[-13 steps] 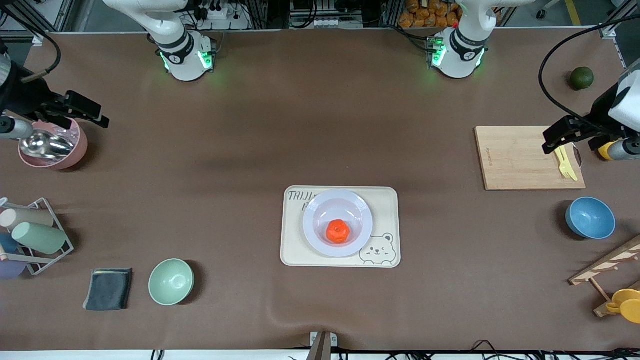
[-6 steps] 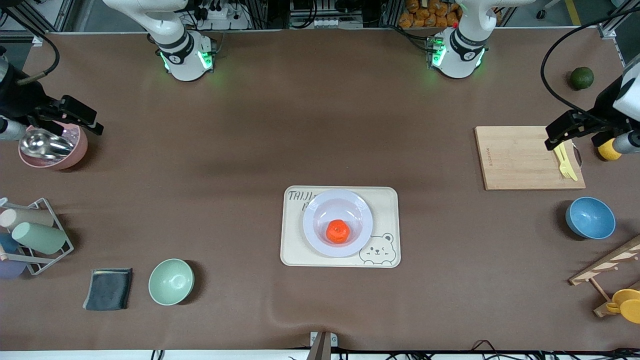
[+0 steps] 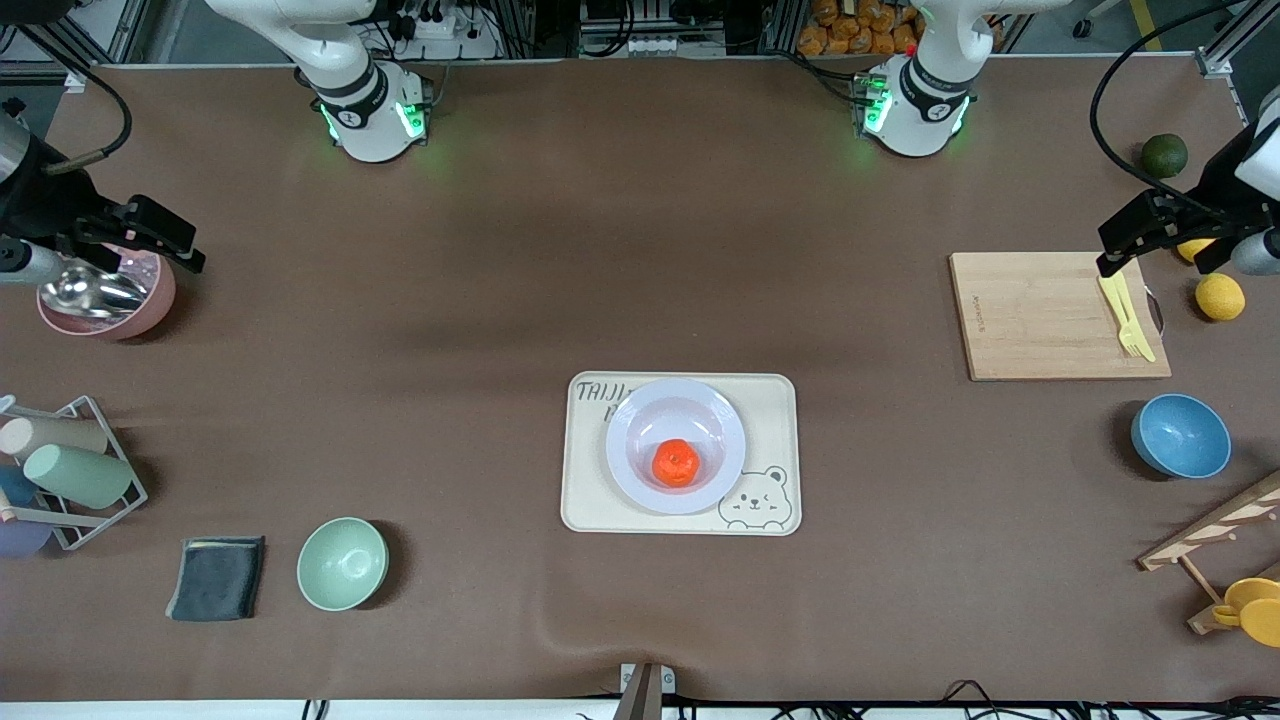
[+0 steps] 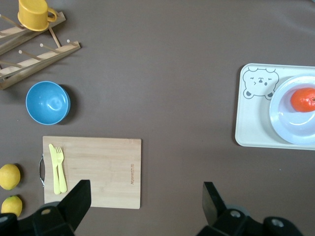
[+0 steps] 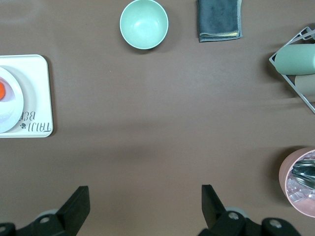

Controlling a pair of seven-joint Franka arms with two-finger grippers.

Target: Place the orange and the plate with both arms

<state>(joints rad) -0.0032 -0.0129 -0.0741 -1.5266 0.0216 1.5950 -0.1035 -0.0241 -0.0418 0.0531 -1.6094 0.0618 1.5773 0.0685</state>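
— Where has the orange [image 3: 676, 464] ended up?

— Sitting in the well of the plate [image 3: 630, 470], a touch below middle of the front view. The plate rests on the cream bear tray [image 3: 775, 400], covering part of the lettering at its upper corner, with the bear drawing showing at the lower corner.

— And the arms?

— Both are up and away from it. The left gripper [image 4: 143, 202] hangs at the right edge of the front view, over the end of the wooden cutting board [image 3: 1030, 315] where the yellow fork [image 3: 1128, 318] lies; its jaws are spread wide and hold nothing. Two lemons [image 4: 10, 176] lie on the counter just beside that end of the board.

— The right one?

— The right gripper [image 5: 142, 203] is at the left edge, over the counter beside the pink bowl [image 3: 150, 305] with the metal scoop [image 3: 90, 289] in it. Jaws parted, empty too.

— Anything else nearby?

— A green bowl [image 3: 342, 564] and a folded grey cloth [image 3: 217, 577] at lower left, a blue bowl [image 3: 1180, 436] at right.
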